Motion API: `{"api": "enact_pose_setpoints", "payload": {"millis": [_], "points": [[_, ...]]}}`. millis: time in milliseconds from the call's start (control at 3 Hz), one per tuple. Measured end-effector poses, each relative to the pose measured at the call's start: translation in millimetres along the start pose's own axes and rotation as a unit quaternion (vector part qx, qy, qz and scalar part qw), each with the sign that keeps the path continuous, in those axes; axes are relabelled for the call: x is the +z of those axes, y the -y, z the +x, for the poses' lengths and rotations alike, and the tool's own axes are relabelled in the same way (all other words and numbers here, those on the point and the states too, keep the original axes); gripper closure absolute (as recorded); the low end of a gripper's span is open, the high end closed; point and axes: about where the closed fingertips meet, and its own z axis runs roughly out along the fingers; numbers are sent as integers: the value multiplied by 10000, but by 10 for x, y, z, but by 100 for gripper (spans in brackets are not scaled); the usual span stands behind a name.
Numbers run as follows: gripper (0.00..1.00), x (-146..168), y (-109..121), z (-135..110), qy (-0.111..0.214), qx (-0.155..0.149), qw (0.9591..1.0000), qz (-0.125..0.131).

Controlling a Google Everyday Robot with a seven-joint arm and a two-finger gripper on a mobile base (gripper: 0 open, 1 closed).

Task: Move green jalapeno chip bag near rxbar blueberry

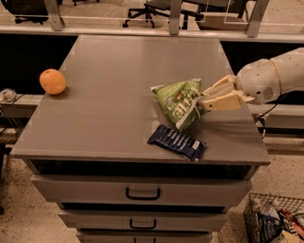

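The green jalapeno chip bag [178, 102] is a crinkly green bag with white lettering, just above the grey cabinet top [118, 82], right of centre. My gripper [205, 99] reaches in from the right on a white arm and is opening at the bag's right edge. The rxbar blueberry [177, 142] is a flat dark navy bar lying near the front edge, just below the bag. The bag's lower tip hangs close over the bar's far side.
A round orange fruit [53, 81] sits at the left edge of the top. Drawers with dark handles [142, 194] are below. A wire basket [277, 229] of packets stands on the floor at the lower right. Office chairs stand behind.
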Motion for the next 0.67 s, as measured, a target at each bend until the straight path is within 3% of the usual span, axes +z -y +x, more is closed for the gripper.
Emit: {"api": "enact_pose_setpoints", "payload": {"millis": [667], "points": [[35,-37,111,198,-215,-111,9995,-208]]}}
